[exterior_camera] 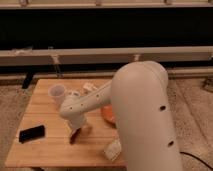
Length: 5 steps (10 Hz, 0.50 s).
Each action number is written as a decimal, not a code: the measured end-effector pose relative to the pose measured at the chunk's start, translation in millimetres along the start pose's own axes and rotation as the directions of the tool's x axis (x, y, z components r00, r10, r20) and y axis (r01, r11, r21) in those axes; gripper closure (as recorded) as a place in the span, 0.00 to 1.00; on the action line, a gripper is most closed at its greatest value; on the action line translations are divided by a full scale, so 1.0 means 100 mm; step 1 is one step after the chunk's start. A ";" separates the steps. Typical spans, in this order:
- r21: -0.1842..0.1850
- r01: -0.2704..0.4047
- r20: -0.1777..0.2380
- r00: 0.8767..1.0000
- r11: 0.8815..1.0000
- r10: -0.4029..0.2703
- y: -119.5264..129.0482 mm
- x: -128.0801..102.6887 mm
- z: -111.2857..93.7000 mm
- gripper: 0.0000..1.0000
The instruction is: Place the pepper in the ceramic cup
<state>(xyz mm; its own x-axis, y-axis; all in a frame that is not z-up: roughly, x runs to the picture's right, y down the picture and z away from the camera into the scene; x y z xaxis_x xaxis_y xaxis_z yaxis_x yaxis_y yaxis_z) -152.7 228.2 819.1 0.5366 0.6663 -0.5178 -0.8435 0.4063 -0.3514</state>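
Note:
The pepper [74,136] is a small dark red sliver lying on the wooden table [45,152], front of centre. My gripper [76,130] hangs at the end of the big white arm, straight down over the pepper and right at it, hiding its upper part. The ceramic cup [56,93] is plain white and stands upright at the table's back left, a short way behind and left of the gripper. Nothing shows inside it from here.
An orange-red bowl [107,114] sits right of the gripper, mostly hidden by the arm. A black flat object [31,133] lies at the front left. A white packet [112,149] lies at the front edge. Small white items [89,87] sit near the back edge.

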 end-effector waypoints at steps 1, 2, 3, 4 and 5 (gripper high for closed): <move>0.000 0.002 -0.001 1.000 1.000 -0.002 0.00 0.01 0.00 0.53; -0.001 0.007 0.000 1.000 1.000 -0.007 0.03 0.01 -0.01 0.62; -0.002 0.008 0.000 1.000 1.000 -0.008 0.03 0.02 -0.01 0.70; -0.001 0.007 0.002 1.000 1.000 -0.007 0.02 0.03 -0.03 0.82; -0.003 0.006 0.007 1.000 1.000 -0.006 0.01 0.03 -0.05 0.92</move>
<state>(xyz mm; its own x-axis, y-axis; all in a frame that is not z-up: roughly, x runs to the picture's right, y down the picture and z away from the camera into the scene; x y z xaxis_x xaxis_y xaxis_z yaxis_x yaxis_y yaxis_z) -152.1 227.4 812.8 0.5412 0.6686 -0.5100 -0.8404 0.4083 -0.3565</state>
